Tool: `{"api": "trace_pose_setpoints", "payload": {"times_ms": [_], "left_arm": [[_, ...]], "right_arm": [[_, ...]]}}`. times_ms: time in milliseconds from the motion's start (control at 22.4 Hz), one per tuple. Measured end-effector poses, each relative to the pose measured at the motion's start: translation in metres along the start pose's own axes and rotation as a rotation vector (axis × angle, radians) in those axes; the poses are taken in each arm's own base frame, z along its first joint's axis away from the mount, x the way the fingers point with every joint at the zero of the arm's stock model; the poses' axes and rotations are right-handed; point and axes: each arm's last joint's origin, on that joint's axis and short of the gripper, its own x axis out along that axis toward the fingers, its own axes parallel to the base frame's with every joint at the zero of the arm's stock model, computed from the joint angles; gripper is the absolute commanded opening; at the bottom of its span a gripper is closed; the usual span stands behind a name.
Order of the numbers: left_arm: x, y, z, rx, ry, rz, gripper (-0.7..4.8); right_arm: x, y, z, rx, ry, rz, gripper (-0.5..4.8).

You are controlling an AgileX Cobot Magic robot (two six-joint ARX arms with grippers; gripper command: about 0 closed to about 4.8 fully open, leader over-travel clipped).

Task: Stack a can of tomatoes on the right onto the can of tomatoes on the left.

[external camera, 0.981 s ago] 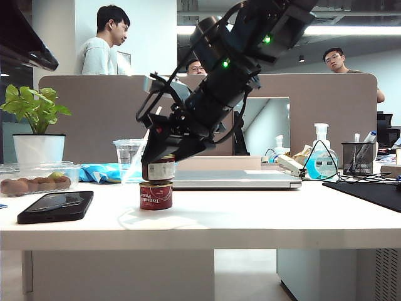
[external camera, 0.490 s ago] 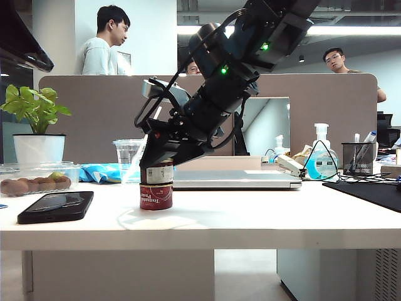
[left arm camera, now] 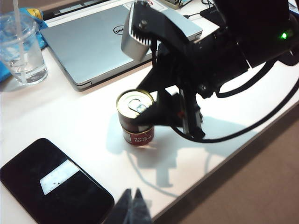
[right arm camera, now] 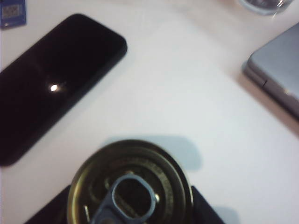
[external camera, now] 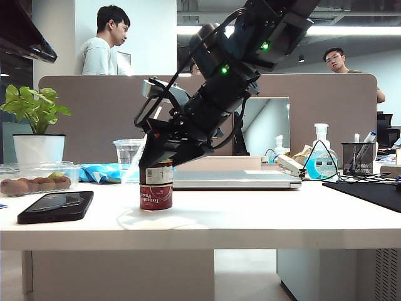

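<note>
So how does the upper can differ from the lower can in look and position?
The upper can has a pale label and sits between the right gripper fingers; the lower can has a red label and stands on the table. Both are upright, aligned.

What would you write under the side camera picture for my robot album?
Right gripper sets the top tomato can on the bottom tomato can, beside a black phone.

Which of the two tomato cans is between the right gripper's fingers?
The upper can, with the pale label, stacked on the red-labelled lower can. The right gripper straddles only the upper one; the left gripper hangs apart.
</note>
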Motion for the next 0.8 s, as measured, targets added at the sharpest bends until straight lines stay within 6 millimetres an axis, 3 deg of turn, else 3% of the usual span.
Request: {"api": "trace_pose_setpoints", "payload": {"times_ms": [134,223,490,803], "left_arm": [[0.0,0.0,0.0,0.0,-0.001,0.001,-0.06],[0.0,0.0,0.0,0.0,-0.002,0.001,-0.06],[0.0,0.0,0.0,0.0,-0.002,0.001,-0.06],[0.0,0.0,0.001,0.001,-0.006,0.002,-0.06]], "right_arm": [[0.002,0.001,-0.006,0.012,0.047,0.009,3.87],[0.001,0.001,-0.006,0.012,0.051,0.009,4.79],[-0.005,0.005,-0.003,0.01,0.066,-0.006,4.79],[-0.037,0.011,0.015,0.003,0.068,-0.041,4.79]]}}
